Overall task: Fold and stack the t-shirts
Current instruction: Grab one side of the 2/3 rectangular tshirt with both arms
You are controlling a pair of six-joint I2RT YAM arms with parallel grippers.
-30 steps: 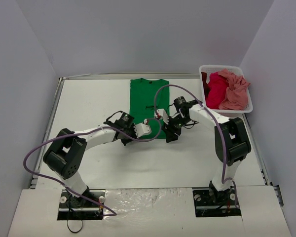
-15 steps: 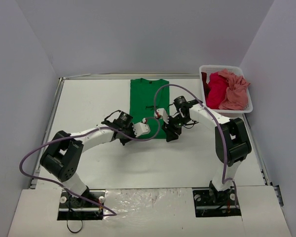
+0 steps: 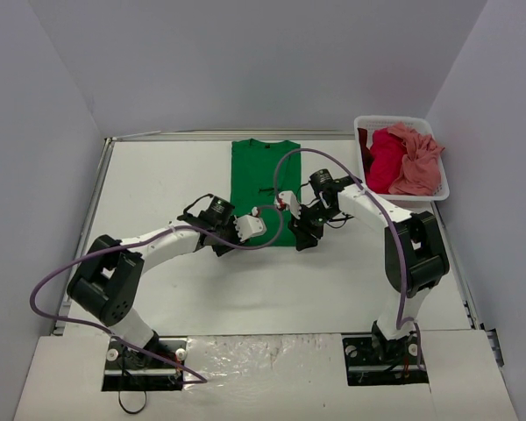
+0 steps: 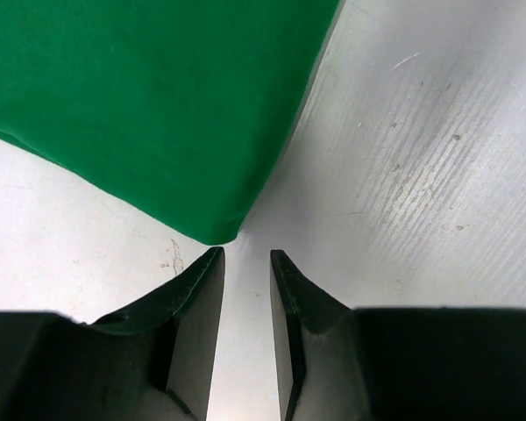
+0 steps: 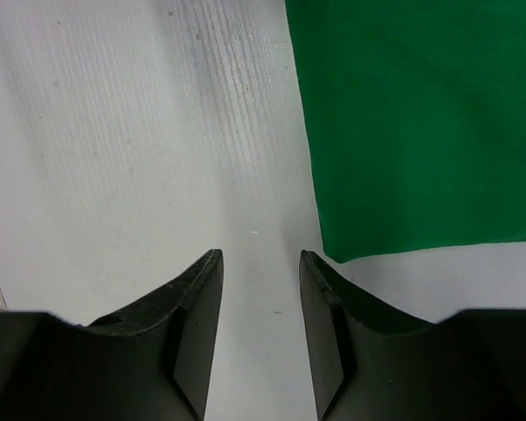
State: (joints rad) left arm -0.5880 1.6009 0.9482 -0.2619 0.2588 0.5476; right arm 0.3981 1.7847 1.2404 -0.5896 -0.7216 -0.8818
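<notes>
— At the near hem of the green shirt, flat on the table, why do both arms sit so low?
— One per corner, likely to lift and fold it. The left gripper and right gripper gape, empty.
— The rest?
— The red and pink shirts wait heaped in the basket.

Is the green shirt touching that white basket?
Apart. The top view shows a strip of bare table between the green shirt and the basket.
</notes>
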